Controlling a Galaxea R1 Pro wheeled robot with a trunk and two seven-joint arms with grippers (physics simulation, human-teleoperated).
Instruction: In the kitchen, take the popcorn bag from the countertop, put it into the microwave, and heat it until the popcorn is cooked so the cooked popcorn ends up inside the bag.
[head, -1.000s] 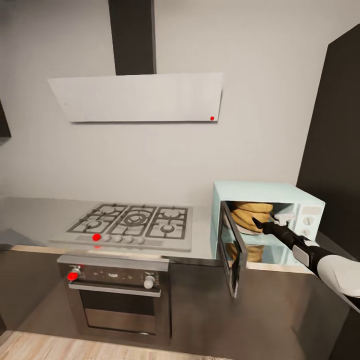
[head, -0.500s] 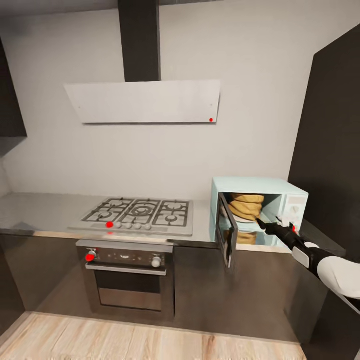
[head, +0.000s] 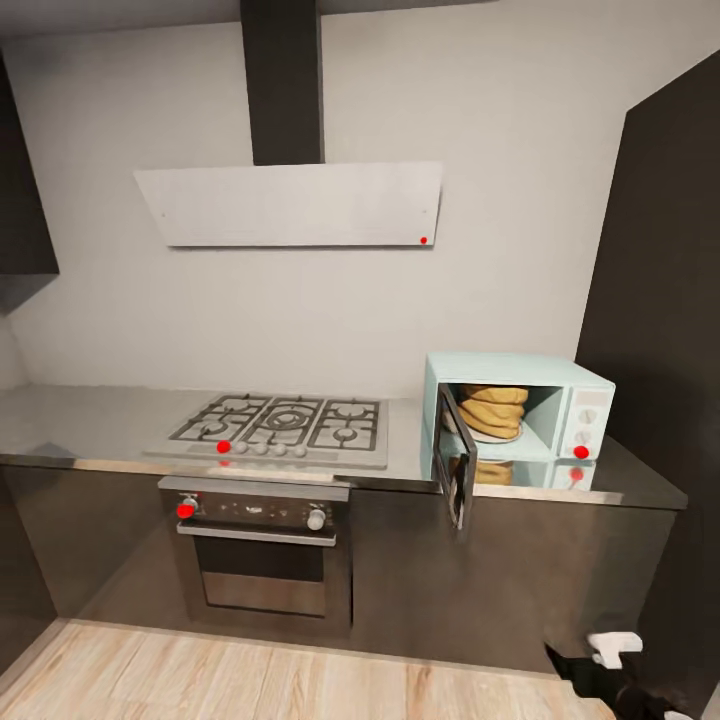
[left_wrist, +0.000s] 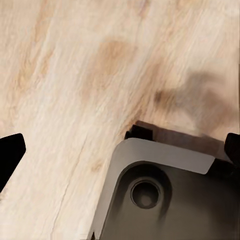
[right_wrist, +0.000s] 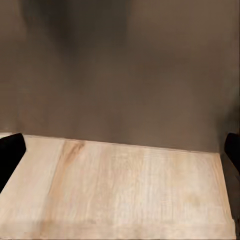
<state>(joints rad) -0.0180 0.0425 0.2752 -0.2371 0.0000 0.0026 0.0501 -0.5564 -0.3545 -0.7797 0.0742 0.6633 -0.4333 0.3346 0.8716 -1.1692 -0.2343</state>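
Inside the open microwave (head: 520, 420): tan, crumpled popcorn bag (head: 492, 411).

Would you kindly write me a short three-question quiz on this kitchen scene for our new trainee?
1. True or false: the popcorn bag sits inside the microwave.
2. Multiple choice: the microwave door is A) shut, B) swung open, C) missing.
3. Fill in: the left gripper and the right gripper both look down toward the pale ____ floor.

Key
1. True: the tan sack rests in the open cavity.
2. B: the door hangs open on the side toward the gas hob.
3. Wooden: in both wrist views the dark fingertips stand far apart with nothing between them.
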